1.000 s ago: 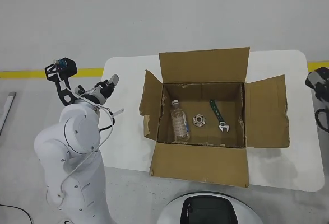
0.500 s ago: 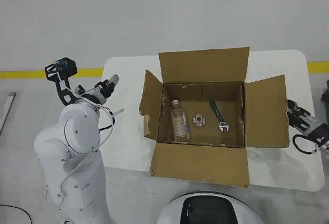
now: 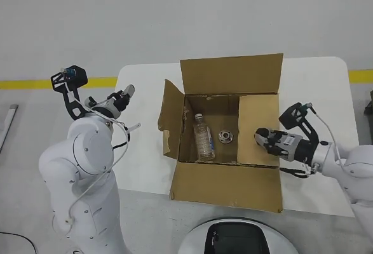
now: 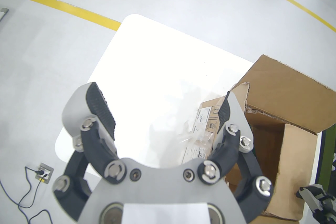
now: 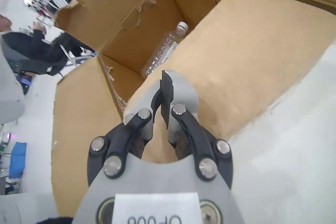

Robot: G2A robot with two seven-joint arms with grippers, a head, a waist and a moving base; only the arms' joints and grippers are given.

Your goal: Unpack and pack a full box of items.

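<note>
Evidently the right gripper (image 5: 164, 93), clenched empty, props the right flap (image 3: 257, 124) of the box (image 3: 227, 185) inward, likely to close it; the left gripper (image 4: 160, 95) hangs spread, clear.

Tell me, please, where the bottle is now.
In the top view, the bottle lies on the box floor along its left wall, beside the round metal part.

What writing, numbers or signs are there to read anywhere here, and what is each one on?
White sticker on the right gripper: upside-down characters, cut off at the edge, not readable whole.
Printed label on a box flap: too small and blurred.
Bottle label: too small to read.
</note>
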